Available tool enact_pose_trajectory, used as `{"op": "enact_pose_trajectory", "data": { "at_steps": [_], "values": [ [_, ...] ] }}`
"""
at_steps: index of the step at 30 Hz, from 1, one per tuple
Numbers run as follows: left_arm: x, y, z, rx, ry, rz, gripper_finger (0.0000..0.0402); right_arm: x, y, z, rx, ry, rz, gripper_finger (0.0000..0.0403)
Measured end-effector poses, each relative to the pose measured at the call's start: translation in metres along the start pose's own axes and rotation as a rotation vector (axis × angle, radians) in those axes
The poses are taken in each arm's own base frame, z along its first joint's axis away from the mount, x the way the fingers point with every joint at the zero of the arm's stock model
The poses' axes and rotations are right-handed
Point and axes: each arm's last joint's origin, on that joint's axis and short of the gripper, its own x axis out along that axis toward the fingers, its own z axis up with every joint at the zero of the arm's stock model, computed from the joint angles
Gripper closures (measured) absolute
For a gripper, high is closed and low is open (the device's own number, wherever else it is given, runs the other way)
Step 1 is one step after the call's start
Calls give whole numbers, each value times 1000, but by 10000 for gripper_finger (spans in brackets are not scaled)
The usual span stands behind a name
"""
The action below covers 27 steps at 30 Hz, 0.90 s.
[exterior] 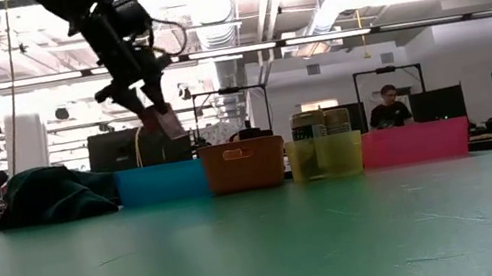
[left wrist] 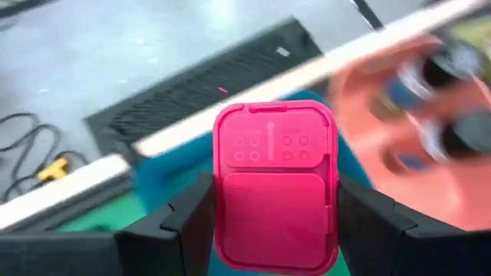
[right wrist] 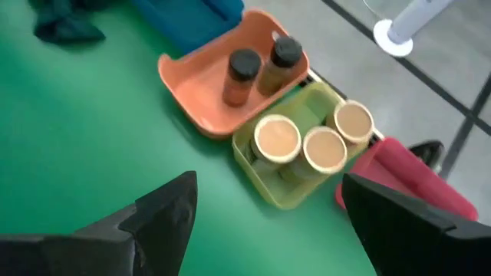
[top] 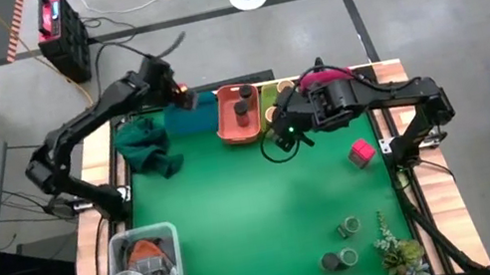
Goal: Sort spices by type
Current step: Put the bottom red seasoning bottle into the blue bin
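Left claw (left wrist: 274, 230) grips a pink spice box (left wrist: 275, 192) above the blue tray (top: 193, 116); next, lower it into the blue tray. Right claw (right wrist: 268, 222) hangs open.

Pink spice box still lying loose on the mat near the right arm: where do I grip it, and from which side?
Come straight down on the pink box with the right tool, which is open and empty, closing across two opposite flat sides. It sits skewed to the mat edge, so rotate the wrist to match. Nothing crowds it.
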Motion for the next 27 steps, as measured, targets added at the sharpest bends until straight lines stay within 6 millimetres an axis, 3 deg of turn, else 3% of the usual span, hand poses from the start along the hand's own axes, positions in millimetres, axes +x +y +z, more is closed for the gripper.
{"op": "enact_pose_trajectory", "data": {
  "at_steps": [9, 22, 27],
  "values": [
    [47, 7, -8, -130, 125, 87, 191, 6, -5, 8, -72, -13, 16, 53],
    [48, 6, -14, -124, 174, 189, 190, 10, -10, 11, -133, -8, 10, 53],
    [39, 3, -15, -117, 153, 228, 190, 11, -11, 12, -130, -10, 8, 53]
  ]
}}
